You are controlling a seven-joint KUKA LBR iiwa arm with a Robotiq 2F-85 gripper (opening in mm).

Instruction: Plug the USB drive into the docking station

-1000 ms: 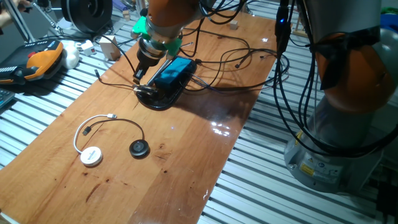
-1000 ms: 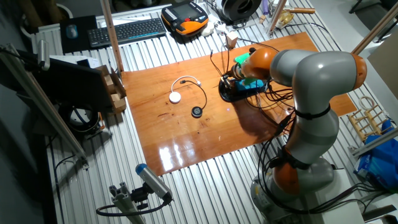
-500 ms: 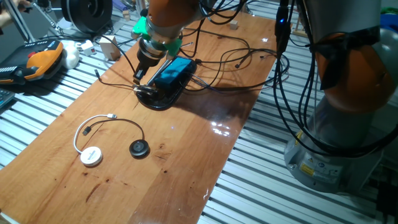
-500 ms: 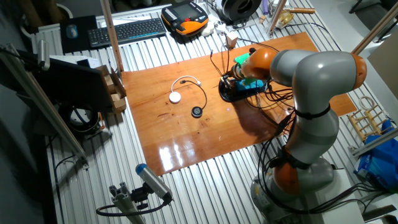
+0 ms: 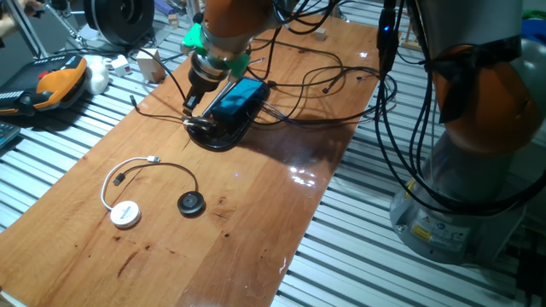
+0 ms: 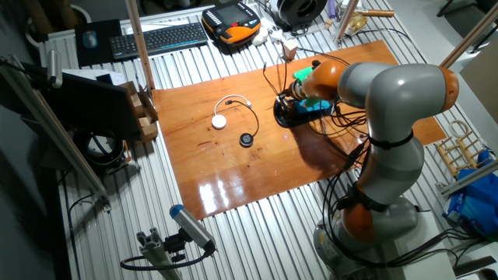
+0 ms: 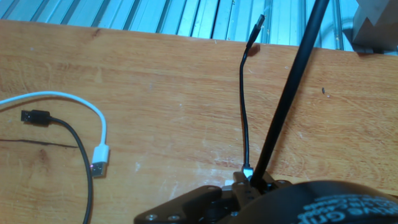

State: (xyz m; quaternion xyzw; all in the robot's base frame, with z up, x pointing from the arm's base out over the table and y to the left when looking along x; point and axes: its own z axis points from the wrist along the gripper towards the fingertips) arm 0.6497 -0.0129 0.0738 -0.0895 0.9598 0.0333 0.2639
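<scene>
A: What are the jaws doing?
B: They are closed on something. The gripper (image 5: 191,106) is hanging low at the dock's (image 5: 236,96) 9 o'clock end, likely lining up with a port.
A: Where is the dock sitting?
B: In a black tray.

- one fixed view looks down from above one long side of the wooden table (image 5: 256,213). it sits quite close. the arm's base (image 5: 465,170) is on the right.
- the other fixed view is high up and much farther off, on another side. it takes in the whole table (image 6: 233,175), the whole arm (image 6: 389,132) and a keyboard (image 6: 159,37) at the back.
- the hand view is very close, looking down on the wood (image 7: 155,93) with a white cable end (image 7: 99,154) and a thin black cable (image 7: 242,106).
- both fixed views share the blue docking station (image 5: 237,95), the white puck (image 5: 124,213) and the black disc (image 5: 191,203).
</scene>
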